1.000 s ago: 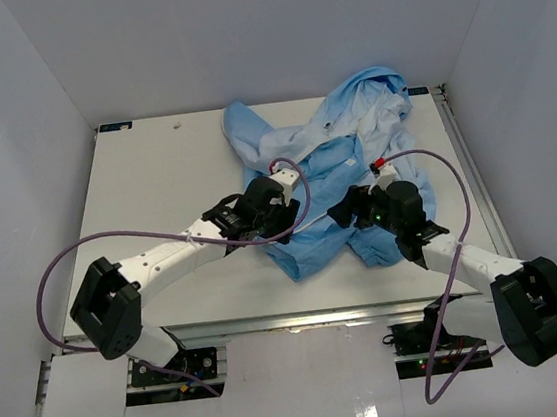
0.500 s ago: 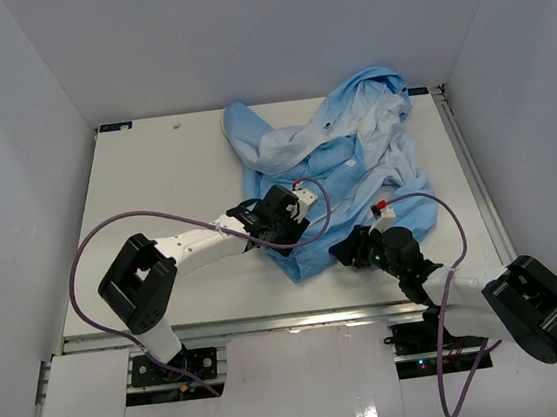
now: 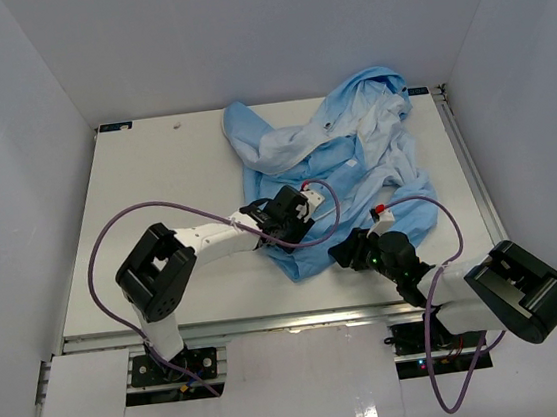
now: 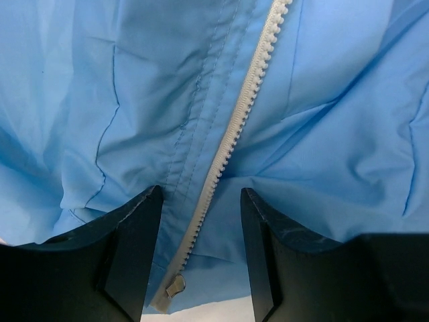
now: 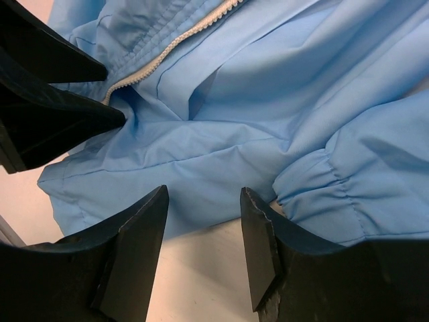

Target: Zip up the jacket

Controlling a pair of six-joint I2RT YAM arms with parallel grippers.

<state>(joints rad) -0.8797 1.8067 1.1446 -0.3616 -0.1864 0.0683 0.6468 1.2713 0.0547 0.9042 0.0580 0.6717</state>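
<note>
The light blue jacket lies crumpled at the table's back middle, with its hood toward the far right. My left gripper sits over its near hem. In the left wrist view the left gripper is open and holds nothing. The pale zipper strip runs between its fingers, down to its end at the hem. My right gripper is low at the jacket's near edge. In the right wrist view the right gripper is open and empty, over bare table just short of the hem. A gathered sleeve cuff lies to its right.
The white table is bare on the left and along the near edge. White walls close in three sides. Purple cables loop off both arms. In the right wrist view the left gripper's black fingers stand close at the upper left, by the zipper strip.
Both arms have come down toward the table. The left gripper came down almost straight over the jacket front. The right gripper dropped from on top of the jacket to its near hem.
</note>
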